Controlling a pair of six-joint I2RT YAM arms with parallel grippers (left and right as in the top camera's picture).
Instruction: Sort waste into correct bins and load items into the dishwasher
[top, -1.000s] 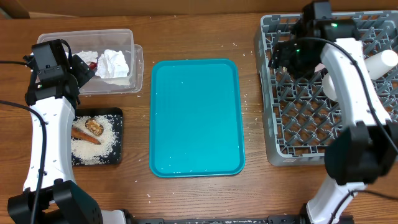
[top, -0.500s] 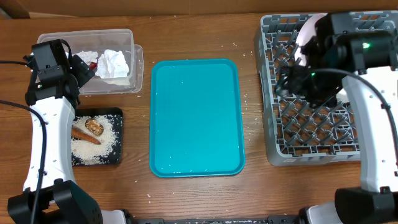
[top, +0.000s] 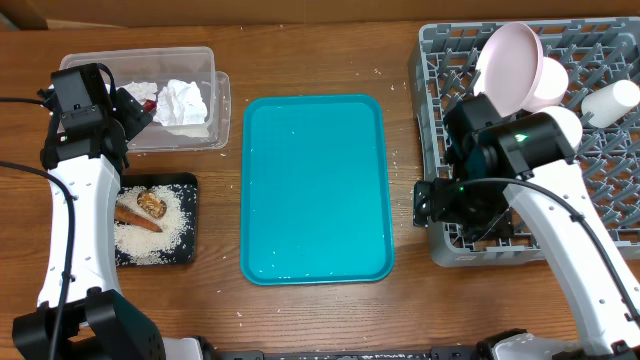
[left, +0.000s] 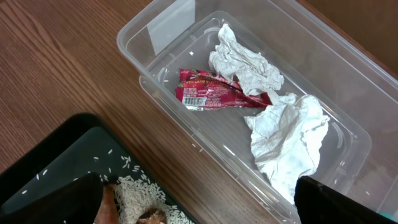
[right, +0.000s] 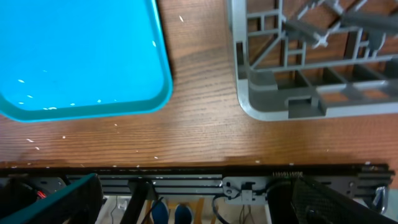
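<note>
we see right gripper (right: 193, 202) spread empty at mid right, pink plate (top: 508, 62) in grey rack (top: 610, 170) upper right, apart from it, left gripper (left: 199, 208) spread too

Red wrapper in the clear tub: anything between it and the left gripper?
Nothing visible. The left gripper hangs open over the clear tub; the red wrapper lies exposed on its floor, only its right end touching the crumpled napkins.

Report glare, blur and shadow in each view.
Overhead: even light, sharp, no harsh shadows. Left wrist: red wrapper glints, clear tub sharp, fingers dark, soft-edged at the bottom corners. Right wrist: teal tray evenly lit, table grain crisp.
</note>
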